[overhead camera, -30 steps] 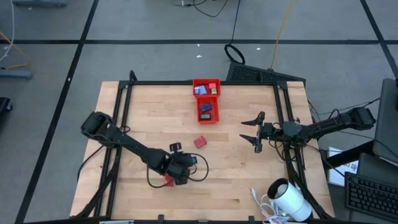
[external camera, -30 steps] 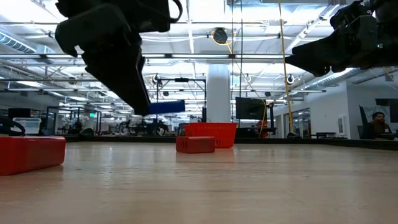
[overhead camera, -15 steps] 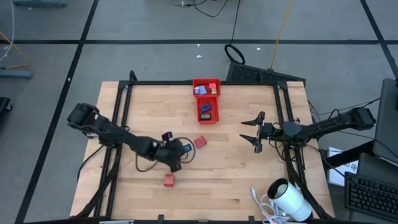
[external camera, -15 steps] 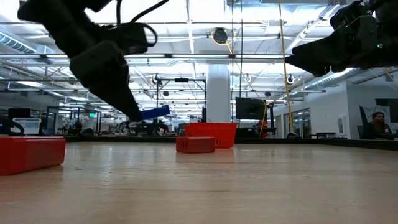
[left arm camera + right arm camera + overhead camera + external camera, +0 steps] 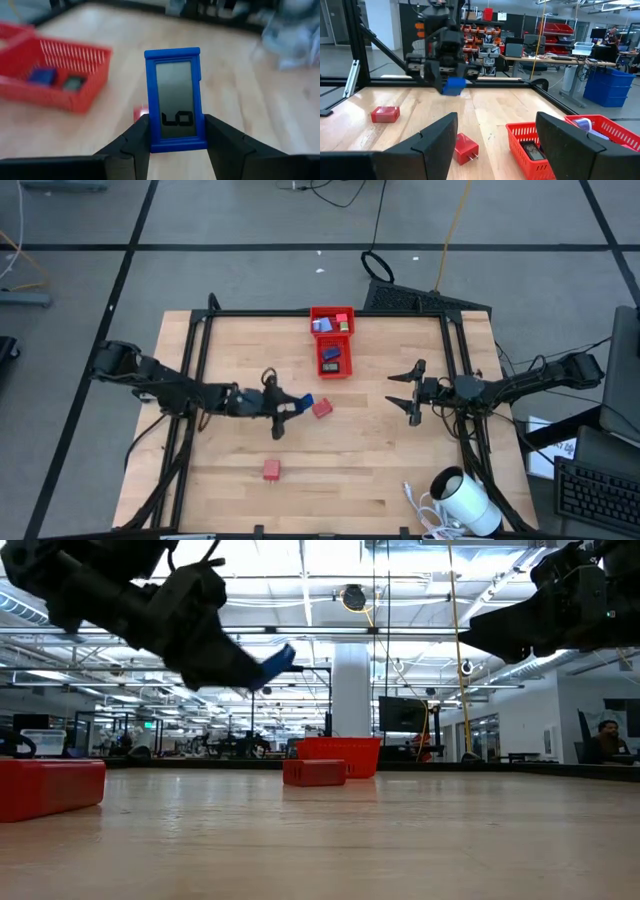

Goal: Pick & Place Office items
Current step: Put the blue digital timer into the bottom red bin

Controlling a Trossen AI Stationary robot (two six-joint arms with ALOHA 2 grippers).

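Note:
My left gripper (image 5: 294,405) hovers over the table's middle, shut on a small blue office item with a grey display (image 5: 175,95), which also shows in the high view (image 5: 306,401) and the low view (image 5: 277,662). One red piece (image 5: 321,408) lies flat on the wood just beyond the gripper, and another (image 5: 271,470) lies nearer the front edge. The red tray (image 5: 332,360) at the far middle holds several small pieces. My right gripper (image 5: 408,391) hangs open above the table's right side, holding nothing. My left gripper pinches the blue item between its two fingers, on the two long side edges at its near end (image 5: 152,142). The fingers (image 5: 135,145) come almost level from the table's left and lie along the item. The item sticks out ahead of them, display up, lifted clear of the table.
A big white cylinder with a cable (image 5: 466,501) lies at the front right corner. A black frame (image 5: 196,370) borders the wooden top. Bare wood lies between the red pieces and my right gripper.
My left gripper has carried the blue item from near the front red piece toward the far edge and the red tray. It has tipped up from pointing steeply down to nearly level, and the blue item now rides higher above the table. The red pieces have stayed put.

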